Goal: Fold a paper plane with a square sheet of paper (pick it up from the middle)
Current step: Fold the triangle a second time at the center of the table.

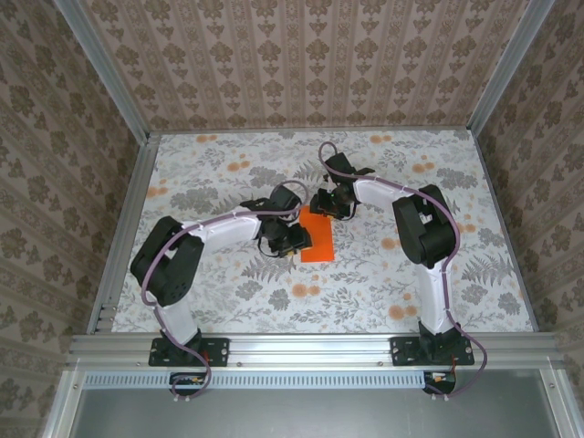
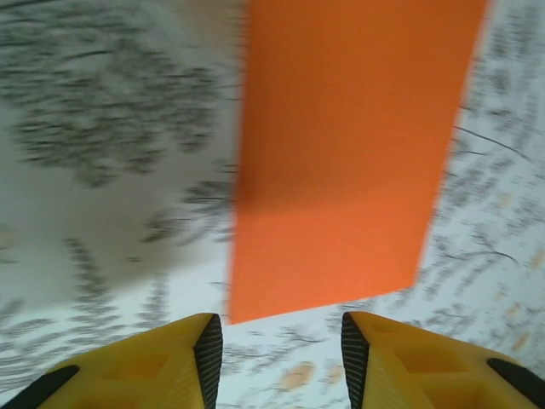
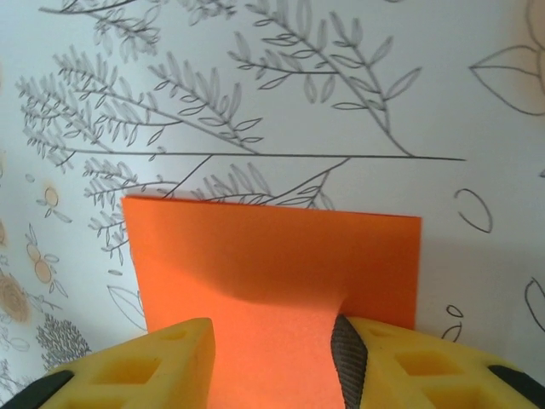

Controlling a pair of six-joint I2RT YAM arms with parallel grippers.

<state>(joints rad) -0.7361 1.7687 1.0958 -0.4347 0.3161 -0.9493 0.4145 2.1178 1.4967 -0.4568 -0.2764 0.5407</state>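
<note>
While the square sheet of paper (image 1: 318, 239), creased to a narrow rectangle, lies flat mid-bench (image 1: 228, 274), the left gripper (image 2: 277, 328) hangs part open just short of 1 edge; the right gripper (image 3: 272, 328), equally open, straddles the paper, gripping nothing

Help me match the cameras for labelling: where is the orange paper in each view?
Top external: paper lies just right of centre.
Left wrist: paper takes the upper centre-right, ahead of the left fingers.
Right wrist: paper sits lower centre, running down between the right fingers.
Shared landmark: the grey leaf print on the table beside the paper.
</note>
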